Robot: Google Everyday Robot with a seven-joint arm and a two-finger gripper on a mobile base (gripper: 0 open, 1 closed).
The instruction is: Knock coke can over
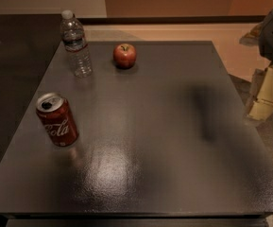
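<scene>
The red coke can (57, 120) stands upright on the left part of the dark table (164, 141), its silver top with the opening facing up. My gripper (262, 100) hangs at the far right of the view, beyond the table's right edge and well away from the can. Its shadow falls on the table's right half.
A clear plastic water bottle (76, 44) stands upright at the back left of the table. A red apple (125, 55) sits at the back middle. A second dark surface (13, 70) lies to the left. Tan floor runs behind and to the right.
</scene>
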